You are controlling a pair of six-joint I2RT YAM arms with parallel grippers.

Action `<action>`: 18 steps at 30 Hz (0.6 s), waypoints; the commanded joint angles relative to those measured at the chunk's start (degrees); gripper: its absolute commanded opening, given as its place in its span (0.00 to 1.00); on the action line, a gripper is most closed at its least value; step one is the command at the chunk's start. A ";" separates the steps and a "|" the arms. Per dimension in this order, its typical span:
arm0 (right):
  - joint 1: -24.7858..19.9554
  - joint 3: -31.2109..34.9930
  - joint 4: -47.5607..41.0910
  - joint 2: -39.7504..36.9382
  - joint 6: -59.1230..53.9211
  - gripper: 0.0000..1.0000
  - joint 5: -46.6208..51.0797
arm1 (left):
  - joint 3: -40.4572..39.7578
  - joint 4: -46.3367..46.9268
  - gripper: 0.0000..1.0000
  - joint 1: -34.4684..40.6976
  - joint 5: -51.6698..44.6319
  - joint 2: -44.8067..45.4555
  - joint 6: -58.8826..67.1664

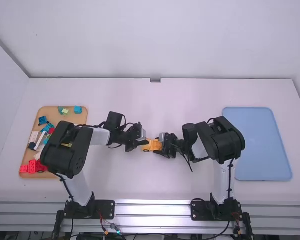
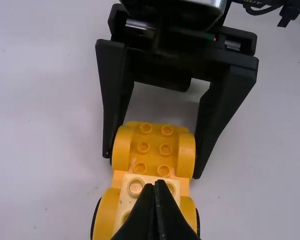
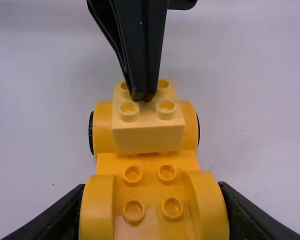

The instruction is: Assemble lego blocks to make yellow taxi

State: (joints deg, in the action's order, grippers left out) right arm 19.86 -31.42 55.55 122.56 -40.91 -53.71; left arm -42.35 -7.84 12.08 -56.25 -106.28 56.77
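At the table's left side lay a wooden tray, a loose scatter of blocks in it: a blue block and a pale green block toward the far edge, white pieces along the left, red blocks in the near left corner. The left arm passed over the tray's right side, its forearm running on toward mid-table. There the left gripper had its fingers together, one closed point, empty between; in the right wrist view the tips met the top of the pale yellow block, in the middle of its four studs.

That block sat on the left end of the yellow car base, between two rounded orange-yellow wheel covers, dark wheel edges showing at their outer sides. The base lay lengthwise between the two arms, near the middle of the white table. Its right end carried a second pair of rounded covers with bare studs between.

The right gripper was clamped on that right end, one finger against each side of the base. Farther right, beyond the right arm, a blue tray lay flat on the table.
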 commanded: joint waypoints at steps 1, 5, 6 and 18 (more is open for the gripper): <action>0.09 0.26 -0.50 0.61 0.61 0.63 1.05 | 2.56 1.79 0.02 0.76 6.88 -0.79 -0.46; 0.07 0.26 -0.50 0.61 0.61 0.63 1.05 | 4.22 1.16 0.02 0.42 8.00 -0.79 -0.42; 0.07 0.28 -0.48 0.61 0.61 0.63 1.05 | 4.59 0.74 0.02 0.44 7.61 -0.79 -0.39; 0.07 0.26 -0.46 0.61 0.59 0.63 1.05 | 4.26 -0.57 0.02 1.11 10.08 -2.71 -1.97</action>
State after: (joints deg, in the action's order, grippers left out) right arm 19.92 -31.42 55.40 122.58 -41.01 -54.06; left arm -39.99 -10.35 12.25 -54.81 -104.90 55.24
